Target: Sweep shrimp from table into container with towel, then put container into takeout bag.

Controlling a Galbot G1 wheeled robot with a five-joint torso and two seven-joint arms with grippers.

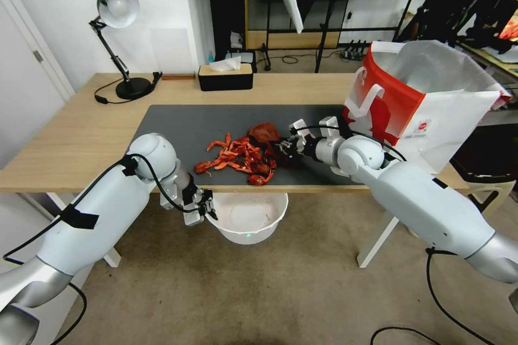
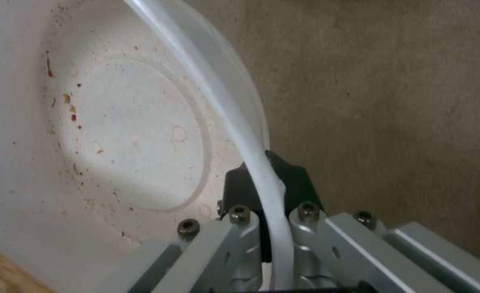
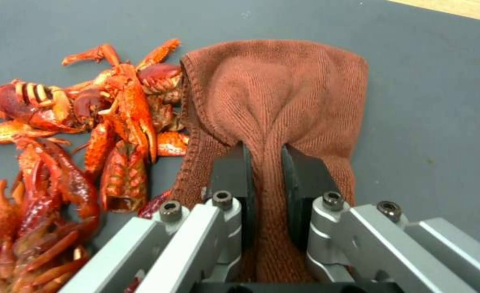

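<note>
Pinching a fold of the rust-brown towel (image 3: 283, 89) between its closed fingers, the right gripper (image 1: 285, 146) sits low on the dark grey mat (image 1: 178, 129) of the tabletop (image 1: 70, 140) — the cloth touches the far-right edge of the shrimp (image 1: 240, 157), which lie heaped near the front edge. The left gripper (image 1: 208, 210) clamps the rim of the white container (image 1: 249, 218), held below that front edge, under the heap. The takeout bag (image 1: 426, 99) stands open at the right end.
</note>
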